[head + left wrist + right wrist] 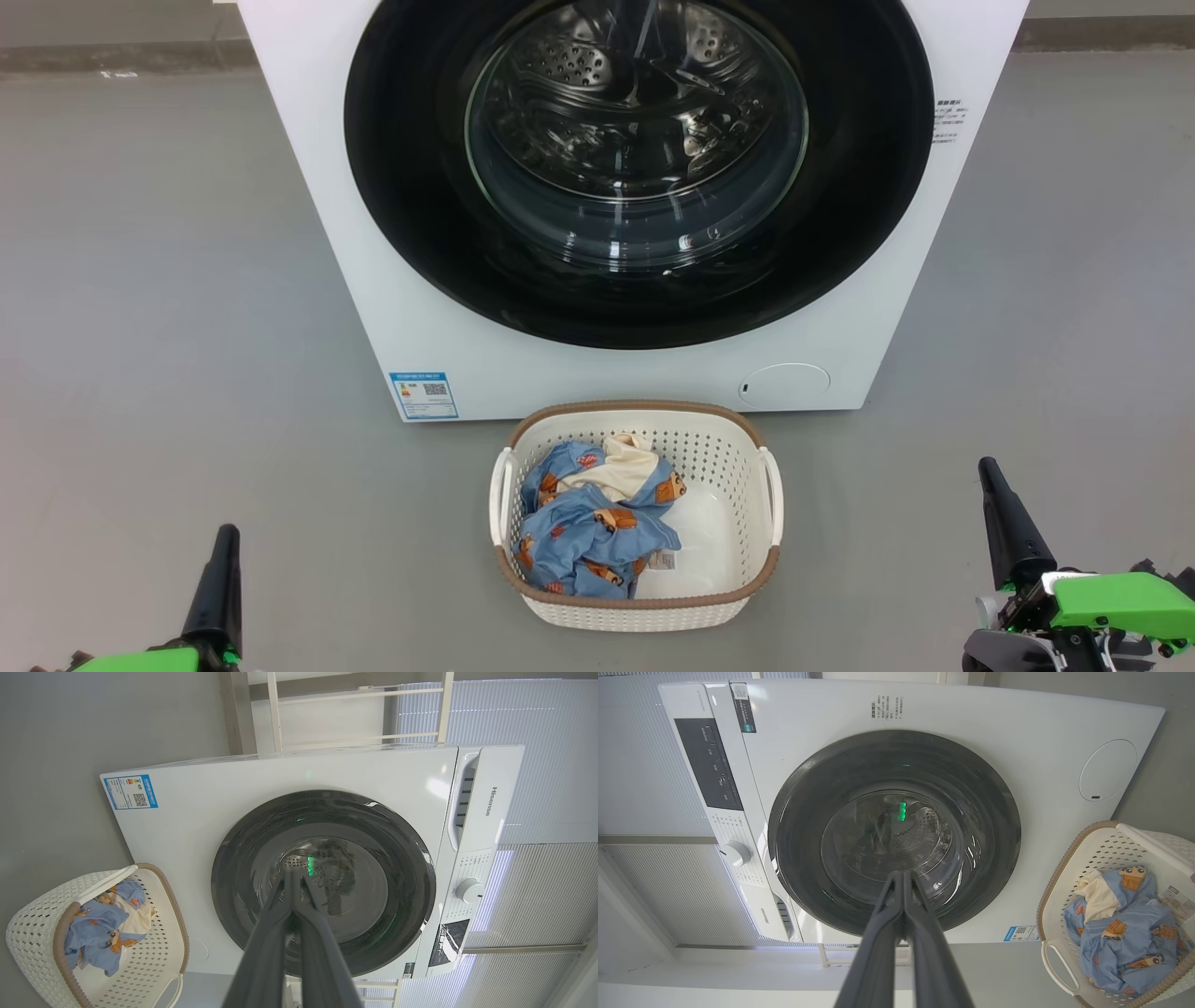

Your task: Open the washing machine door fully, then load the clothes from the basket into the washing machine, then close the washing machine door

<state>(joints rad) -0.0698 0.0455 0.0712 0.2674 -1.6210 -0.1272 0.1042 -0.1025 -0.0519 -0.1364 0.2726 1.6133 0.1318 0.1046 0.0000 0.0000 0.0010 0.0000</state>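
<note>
The white washing machine point(401, 308) stands ahead with its washing machine door point(411, 215) closed, black rim around the clear glass bowl. On the floor in front sits the cream basket point(738, 448) holding the light blue bear-print clothes point(588, 532). My left gripper point(224, 541) is shut at the lower left and my right gripper point(991, 471) is shut at the lower right, both empty and well short of the machine. Each wrist view faces the door point(406, 868) point(990, 802) past its own shut gripper point(292, 875) point(902, 875), with the basket point(32, 933) point(1101, 849) off to one side.
Grey floor point(159, 308) spreads to both sides of the machine and around the basket. A round white flap point(784, 383) and a blue label sticker point(423, 395) sit low on the machine's front. A white rack point(355, 714) stands behind the machine.
</note>
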